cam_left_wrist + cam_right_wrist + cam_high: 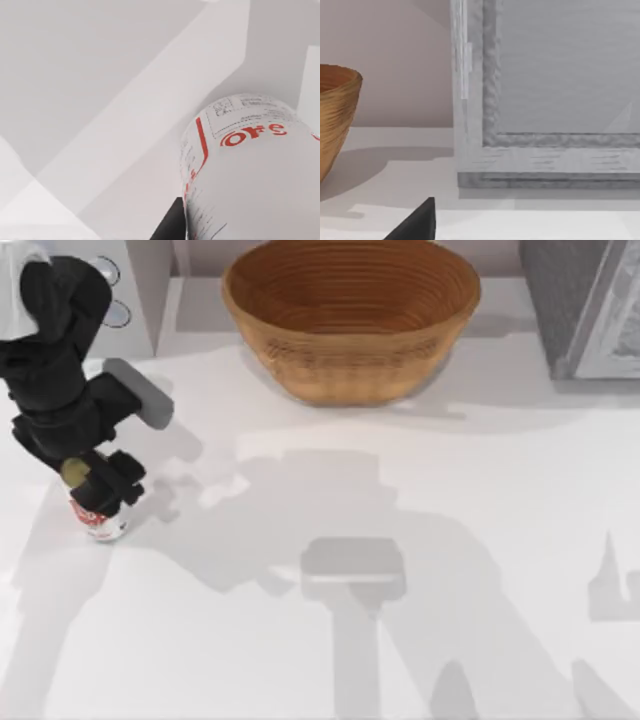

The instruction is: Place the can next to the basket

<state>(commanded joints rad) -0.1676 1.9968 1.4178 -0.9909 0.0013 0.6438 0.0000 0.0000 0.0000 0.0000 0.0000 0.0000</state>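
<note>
Left end effector (100,492) is clamped on the can (103,523), well apart from the basket (350,320) and toward the near left of it on the worktop (400,500). Its dark fingers straddle the upper body of the can, whose red-lettered lower part shows below them; whether the can's base rests on the worktop or hangs just above it cannot be told. In the left wrist view the can (250,170) sits close against the camera, consistent with a firm side grip.

Findings, largest first. The basket stands upright at the far edge of the worktop, with bare surface on its near and left sides, so a spot beside it is free. A grey cabinet (585,305) stands right of the basket, close to it, which narrows the room there. A pale box with round knobs (115,295) stands left of the basket.

Judgement: the can is gripped but not yet placed; carriage toward the basket's left flank appears the shorter route.

Right end effector (415,222): parked, facing the cabinet beside the basket; opening cannot be told.
</note>
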